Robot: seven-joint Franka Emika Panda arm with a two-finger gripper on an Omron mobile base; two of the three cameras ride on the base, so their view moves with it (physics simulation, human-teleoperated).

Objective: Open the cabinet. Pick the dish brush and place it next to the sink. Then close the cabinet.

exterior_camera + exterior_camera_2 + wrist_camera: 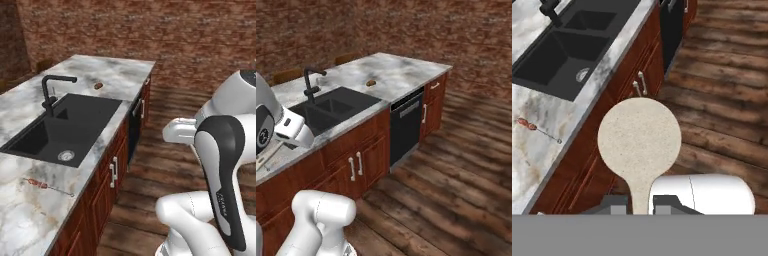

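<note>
A beige speckled dish brush (639,137) with a round flat head rises from between my finger tips, and my gripper (641,202) is shut on its narrow handle. In the hand view the brush hangs above the counter's front edge and the lower cupboard doors, near the black sink (567,45). The sink (65,127) is set into the marble counter (120,70) and has a black tap (50,95) behind it; it also appears in the right base view (331,110). The cabinet is in view.
A thin skewer-like item with red bits (42,185) lies on the counter in front of the sink. A small brown object (371,82) sits beyond the sink. A black dishwasher front (406,127) and reddish lower cupboards (356,165) line the counter. Wooden floor (456,175) stretches to the right.
</note>
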